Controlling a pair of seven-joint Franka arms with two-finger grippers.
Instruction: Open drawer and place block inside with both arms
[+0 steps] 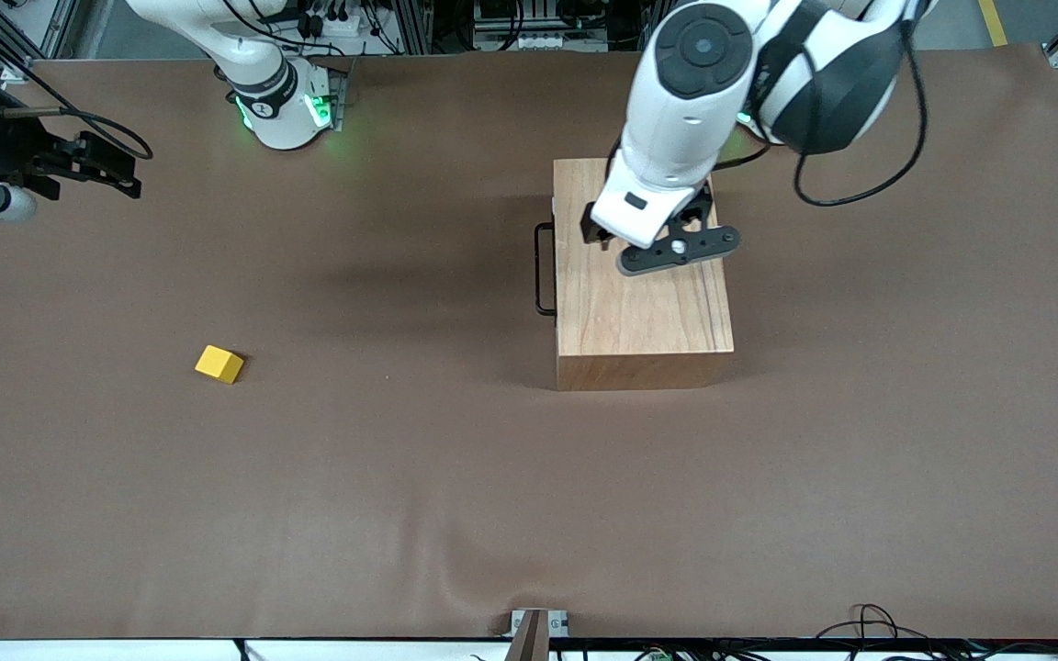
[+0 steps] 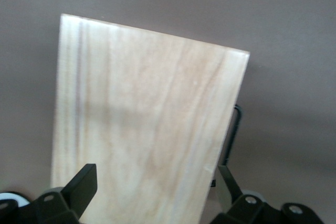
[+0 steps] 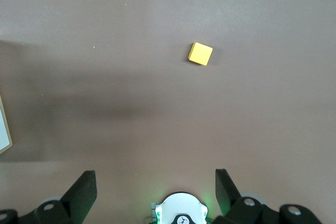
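The wooden box (image 1: 644, 303) stands mid-table with the drawer shut; only its thin black wire handle (image 1: 545, 269) shows, on the side facing the right arm's end. My left gripper (image 1: 647, 240) hangs over the box top, open and empty. In the left wrist view its fingers (image 2: 84, 184) spread over the box top (image 2: 147, 114), with the handle (image 2: 233, 132) beside one finger. The yellow block (image 1: 219, 364) lies on the mat toward the right arm's end, nearer the front camera than the box. My right gripper (image 1: 120, 170) is up in the air at that end, open and empty, with the block (image 3: 200, 54) far below it.
A brown mat (image 1: 455, 477) covers the whole table. The right arm's green-lit base (image 1: 286, 106) stands at the table's back edge and also shows in the right wrist view (image 3: 181, 211). A corner of the box (image 3: 4, 129) shows there too. Cables lie along the table's front edge (image 1: 869, 624).
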